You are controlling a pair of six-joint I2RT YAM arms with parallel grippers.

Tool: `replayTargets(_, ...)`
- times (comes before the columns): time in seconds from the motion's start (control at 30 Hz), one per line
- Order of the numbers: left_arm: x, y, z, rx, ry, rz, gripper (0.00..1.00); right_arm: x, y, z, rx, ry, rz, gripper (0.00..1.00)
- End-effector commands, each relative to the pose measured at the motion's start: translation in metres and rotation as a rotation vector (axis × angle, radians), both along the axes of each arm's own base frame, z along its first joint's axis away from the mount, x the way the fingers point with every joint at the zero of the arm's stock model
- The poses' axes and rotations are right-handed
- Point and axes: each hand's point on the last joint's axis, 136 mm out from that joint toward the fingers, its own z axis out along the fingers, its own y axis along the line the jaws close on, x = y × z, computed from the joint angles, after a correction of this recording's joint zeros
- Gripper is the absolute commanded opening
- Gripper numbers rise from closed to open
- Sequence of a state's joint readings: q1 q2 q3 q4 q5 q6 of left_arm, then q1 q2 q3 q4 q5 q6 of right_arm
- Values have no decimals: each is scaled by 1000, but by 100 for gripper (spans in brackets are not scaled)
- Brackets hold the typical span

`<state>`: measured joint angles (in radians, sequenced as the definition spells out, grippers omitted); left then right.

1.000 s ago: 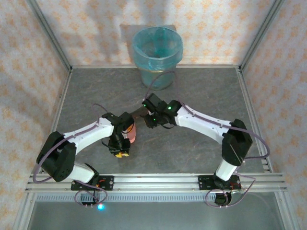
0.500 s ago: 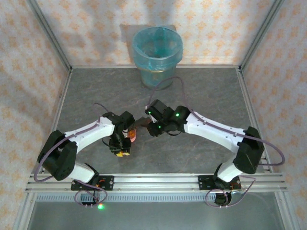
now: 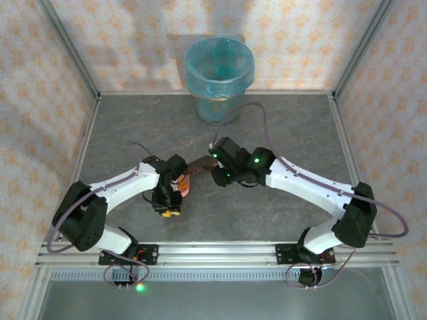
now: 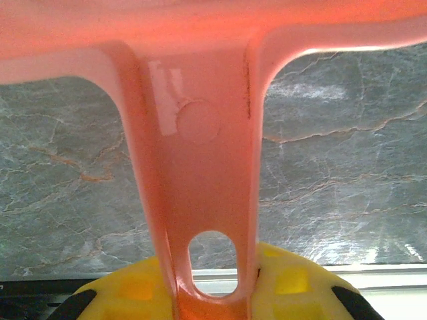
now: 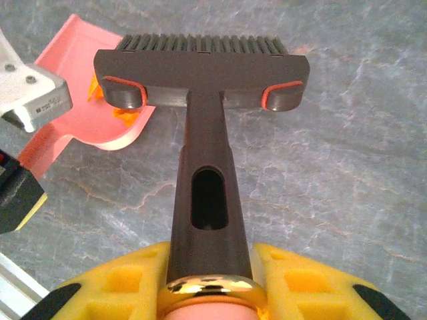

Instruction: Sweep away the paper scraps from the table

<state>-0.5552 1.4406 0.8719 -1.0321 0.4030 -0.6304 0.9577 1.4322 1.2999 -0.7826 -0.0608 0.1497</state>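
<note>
**Scraps at the pan's lip: easy to lose again**

Gripping the pink dustpan (image 5: 75,110) by its handle in the left gripper (image 4: 213,293), yellow pads pressed shut on either side; gripping the brush (image 5: 203,63) by its stem in the right gripper (image 5: 210,283), likewise clamped with no gap to see. Keeping the pan low on the table (image 5: 333,167), lip turned toward the brush head; showing orange paper scraps (image 5: 124,115) just inside that lip, right beside the left end of the brush and partly tucked under it in the right wrist view. Probably just after a stroke into the pan, judging from that.

Could lose the scraps straight back onto the table; lying at the open edge rather than deep against the back wall, so likely to slide out on any forward tilt or hasty lift. Could flick them sideways past the pan with a fast or skewed pull of the brush; could knock brush head against lip and twist the thin handle in the left grip; could clash wrists, working so close together. Could also spill on the way to the bin (image 3: 219,70), well apart at the table's far edge; worth levelling the pan first.
</note>
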Motion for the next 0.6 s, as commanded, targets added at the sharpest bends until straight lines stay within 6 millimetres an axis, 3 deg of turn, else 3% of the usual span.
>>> replayTargets(0.0, 9, 6, 8, 24, -62, 7, 0, 27, -29, 45, 93, -180, -159, 0)
replayTargets(0.13, 15, 6, 17, 18, -114, 4, 0, 52, -74, 60, 268, -236, -344, 0)
replayTargets(0.27, 19, 3, 27, 9, -152, -2, 0, 70, -106, 54, 396, -215, -496, 0)
replayTargets(0.57, 34, -15, 81, -55, -278, -2, 0, 78, -121, 21, 570, -261, -596, 0)
